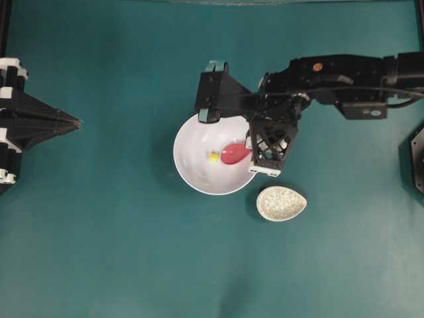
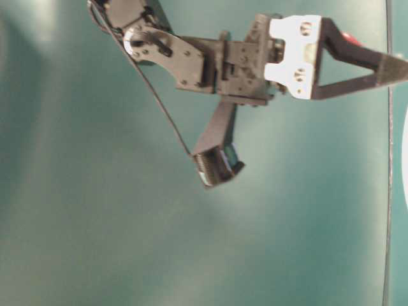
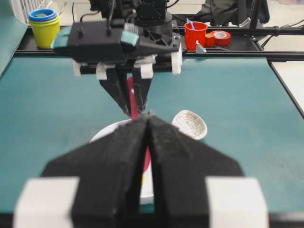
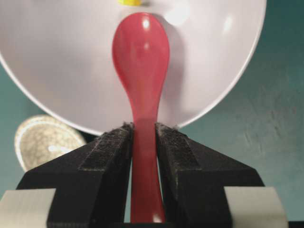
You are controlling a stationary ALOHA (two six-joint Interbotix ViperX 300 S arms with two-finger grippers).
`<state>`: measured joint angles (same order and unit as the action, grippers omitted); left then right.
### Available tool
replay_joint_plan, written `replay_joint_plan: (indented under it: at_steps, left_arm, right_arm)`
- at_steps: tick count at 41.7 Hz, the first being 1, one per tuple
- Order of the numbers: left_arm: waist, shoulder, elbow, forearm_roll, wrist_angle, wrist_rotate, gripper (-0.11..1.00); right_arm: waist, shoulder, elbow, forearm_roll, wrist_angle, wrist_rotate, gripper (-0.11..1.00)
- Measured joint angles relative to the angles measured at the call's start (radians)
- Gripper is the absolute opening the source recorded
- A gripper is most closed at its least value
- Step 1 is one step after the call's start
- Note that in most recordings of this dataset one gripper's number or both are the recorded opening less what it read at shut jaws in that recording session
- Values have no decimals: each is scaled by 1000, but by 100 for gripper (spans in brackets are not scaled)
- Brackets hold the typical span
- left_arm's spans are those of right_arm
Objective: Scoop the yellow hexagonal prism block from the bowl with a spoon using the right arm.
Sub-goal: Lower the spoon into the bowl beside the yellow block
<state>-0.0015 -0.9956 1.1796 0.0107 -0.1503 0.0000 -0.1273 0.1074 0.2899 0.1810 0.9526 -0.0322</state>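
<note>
The right claw (image 1: 270, 149) and its camera block are hanging over the right rim of the bowl (image 1: 189, 162) (its left side is lying open from above). The speckled dish (image 1: 281, 203) is sitting just beside the bowl at lower right, crowding that gap. Bare worktop (image 1: 119, 252) is stretching wide to the left.

Even, fairly bright light from above in the overhead view — a soft shadow spreads off the bowl (image 1: 207, 156) toward nine o'clock. Table-level view is washed out and blurry, a pale glare patch at eleven o'clock. On the right wrist camera the spoon (image 4: 141, 95) shows sharp highlights, perhaps overhead lamps — the near pads (image 4: 104, 152) slightly soft.
</note>
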Motion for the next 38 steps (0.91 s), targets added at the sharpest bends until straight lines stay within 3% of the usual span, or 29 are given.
replay_joint_plan:
  at_steps: [24, 38]
  left_arm:
    - [0, 0, 0, 0, 0, 0, 0]
    - [0, 0, 0, -2, 0, -2, 0]
  right_arm:
    - [25, 31, -2, -5, -196, 0, 22]
    - [25, 31, -2, -15, -233, 5, 22]
